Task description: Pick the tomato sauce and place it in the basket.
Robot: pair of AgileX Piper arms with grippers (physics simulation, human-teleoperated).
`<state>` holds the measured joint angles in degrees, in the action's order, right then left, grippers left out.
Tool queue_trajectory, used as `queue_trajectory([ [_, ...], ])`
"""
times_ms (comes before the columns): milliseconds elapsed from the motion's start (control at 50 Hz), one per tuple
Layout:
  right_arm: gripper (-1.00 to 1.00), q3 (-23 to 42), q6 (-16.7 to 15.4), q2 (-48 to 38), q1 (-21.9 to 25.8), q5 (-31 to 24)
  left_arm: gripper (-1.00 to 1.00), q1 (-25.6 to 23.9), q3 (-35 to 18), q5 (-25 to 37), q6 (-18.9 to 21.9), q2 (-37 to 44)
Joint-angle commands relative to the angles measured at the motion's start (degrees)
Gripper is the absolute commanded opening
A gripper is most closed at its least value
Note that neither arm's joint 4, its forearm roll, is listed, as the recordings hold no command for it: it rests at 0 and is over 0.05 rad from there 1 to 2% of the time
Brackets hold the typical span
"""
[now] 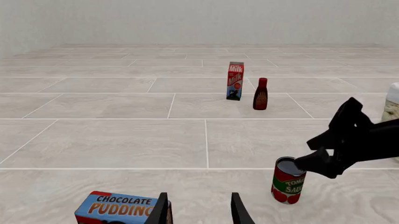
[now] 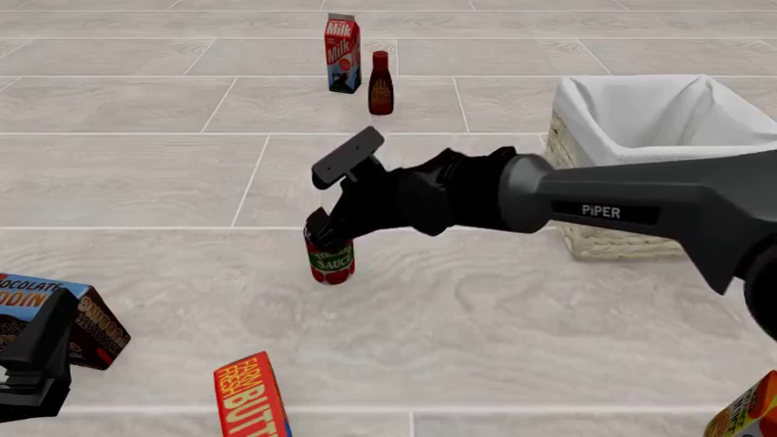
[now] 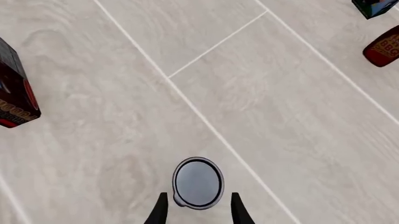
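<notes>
The tomato sauce can (image 2: pixel 329 261) stands upright on the tiled surface, left of the basket (image 2: pixel 607 238). It also shows in the left wrist view (image 1: pixel 288 182). In the right wrist view I see its grey metallic top (image 3: pixel 198 181) from above. My right gripper (image 2: pixel 322 223) is open just over the can's top, one finger on each side with small gaps, so it is not clamped. My left gripper (image 1: pixel 199 212) is open and empty at the near left, beside a chocolate pudding box (image 1: pixel 118 208).
A milk carton (image 2: pixel 342 53) and a slim dark red bottle (image 2: pixel 380 84) stand at the back. The pudding box (image 2: pixel 85 320) and a butter box (image 2: pixel 249 398) lie at the near left. An orange package (image 2: pixel 747 411) sits at the near right corner.
</notes>
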<state>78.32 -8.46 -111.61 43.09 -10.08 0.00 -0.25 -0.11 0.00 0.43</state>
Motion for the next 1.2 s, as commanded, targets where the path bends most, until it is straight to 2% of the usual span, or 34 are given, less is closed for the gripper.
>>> queue_trajectory([
  [20,1.0,0.0,0.5,-0.8,0.0,0.4,1.0,0.0,0.0,0.0,0.0,0.0],
  [1200,1.0,0.6,2.3,-2.5,-0.1,0.9,1.0,0.0,0.0,0.0,0.0,0.0],
])
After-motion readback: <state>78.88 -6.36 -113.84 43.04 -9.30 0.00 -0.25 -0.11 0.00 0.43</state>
